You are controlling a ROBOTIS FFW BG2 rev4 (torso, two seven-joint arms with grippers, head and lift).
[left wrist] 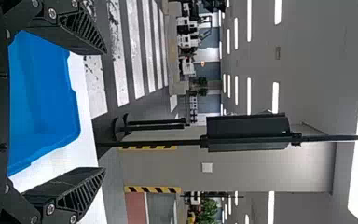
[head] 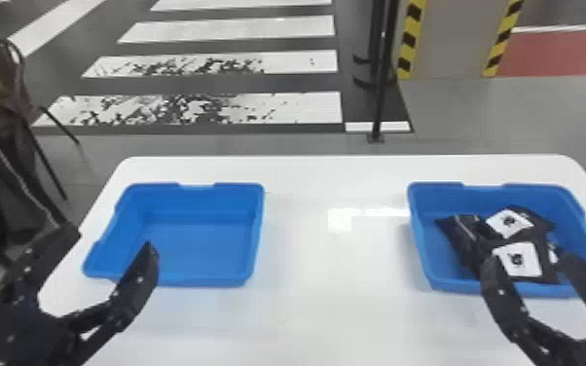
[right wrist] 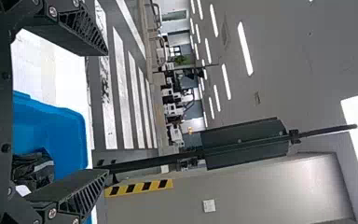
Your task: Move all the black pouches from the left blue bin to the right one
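Note:
In the head view my left gripper [head: 114,238] stands open at the near left corner of the left blue bin [head: 199,282], whose floor is bare. My right gripper [head: 528,272] is open over the near side of the right blue bin [head: 418,243]. Black pouches [head: 462,233] with white labels lie heaped in that right bin, partly behind the right fingers. The left wrist view has the left gripper [left wrist: 105,112] with its fingers wide apart and nothing between them. In the right wrist view the right gripper [right wrist: 107,112] is likewise spread and holds nothing, with a black pouch [right wrist: 32,170] beyond it.
Both bins stand on a white table [head: 336,267], with a gap between them. A dark pole [head: 379,97] rises from the floor behind the table. At the left, a chair [head: 29,97] with dark cloth stands near the table's edge.

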